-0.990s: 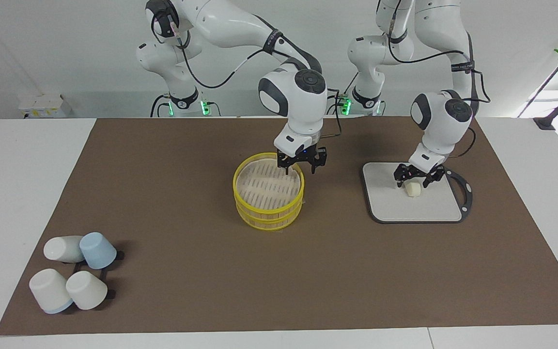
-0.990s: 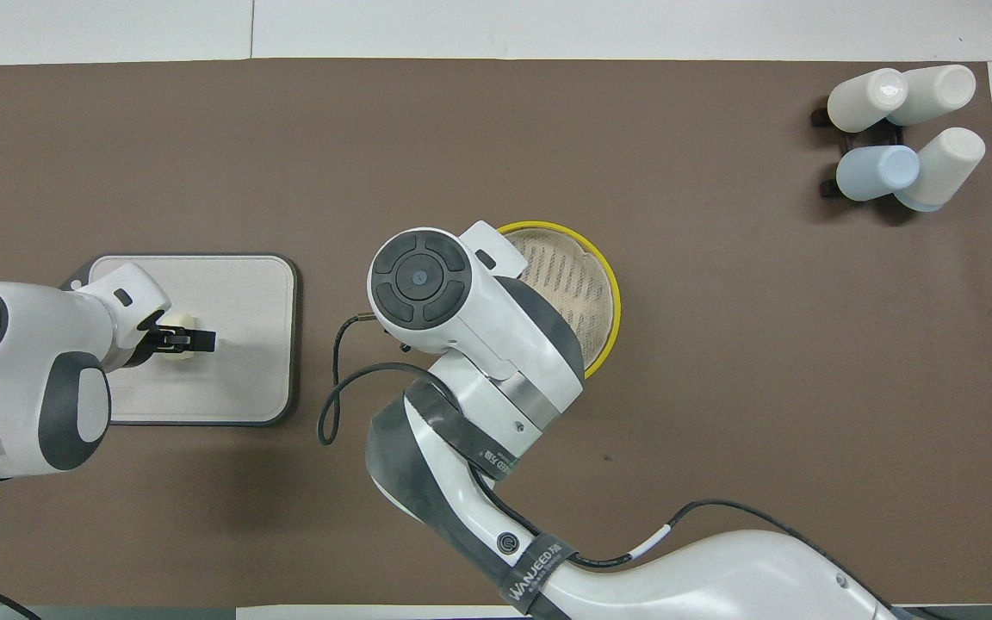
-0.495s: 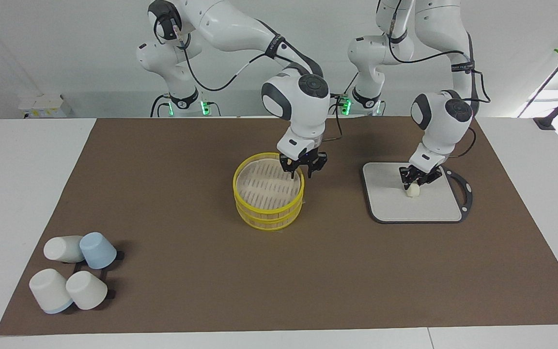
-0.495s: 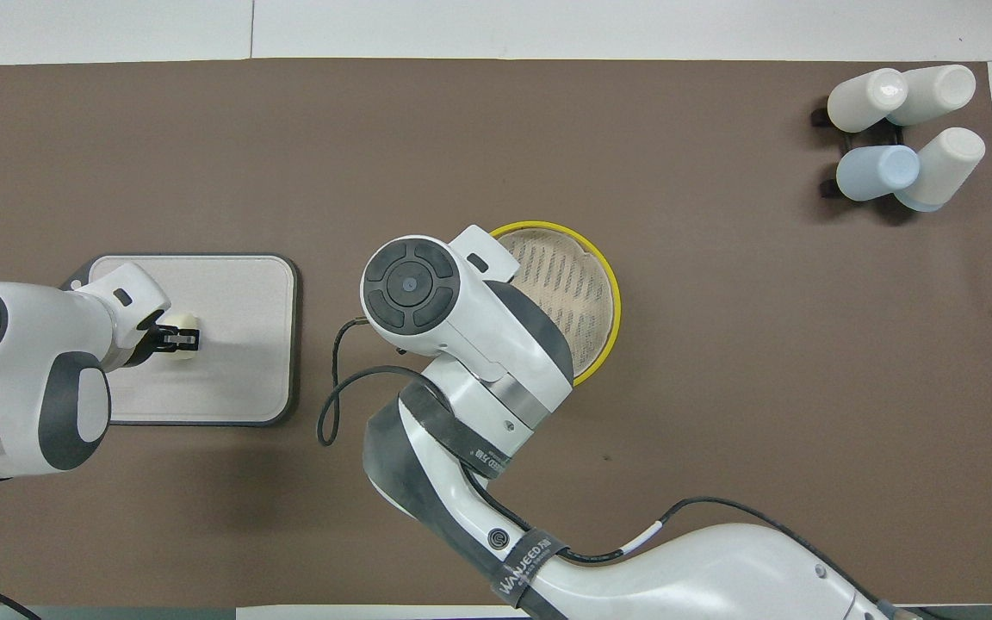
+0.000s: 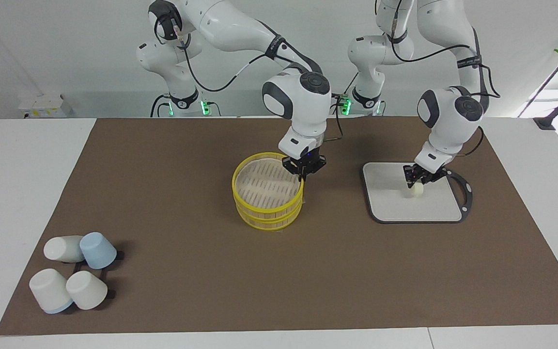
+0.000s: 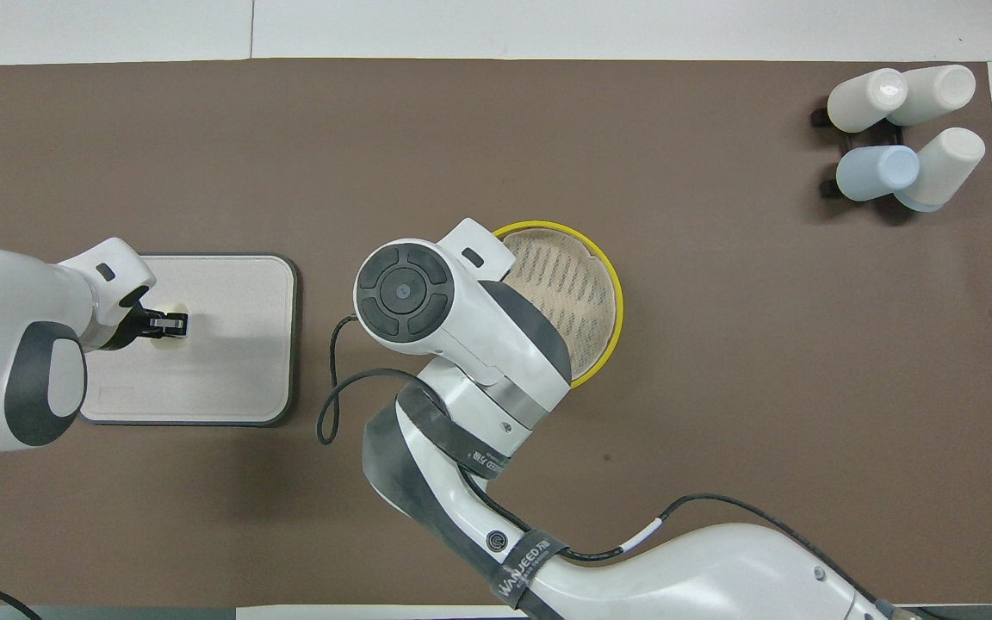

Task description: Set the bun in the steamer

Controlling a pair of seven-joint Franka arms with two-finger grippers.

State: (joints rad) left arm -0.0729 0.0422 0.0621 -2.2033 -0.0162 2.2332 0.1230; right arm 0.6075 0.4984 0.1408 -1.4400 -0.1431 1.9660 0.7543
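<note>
The yellow-rimmed steamer point(image 5: 267, 217) stands mid-table with its slatted lid point(image 5: 263, 183) on top; it also shows in the overhead view point(image 6: 586, 293). My right gripper point(image 5: 302, 170) is shut on the lid's rim, on the side nearer the robots; in the overhead view its wrist hides it. The cream-white bun point(image 5: 415, 192) is over the grey board point(image 5: 434, 209). My left gripper point(image 5: 418, 179) is shut on the bun from above, at or just above the board's surface. It also shows in the overhead view point(image 6: 170, 323).
The grey board point(image 6: 229, 379) with its black handle point(image 5: 467, 189) lies toward the left arm's end. Several white and blue cups point(image 5: 73, 271) on a black rack stand at the right arm's end, farther from the robots, also in the overhead view point(image 6: 901, 138).
My right gripper closed from open onto the lid's rim. My left gripper closed on the bun and its wrist rose a little, shifting slightly toward the left arm's end.
</note>
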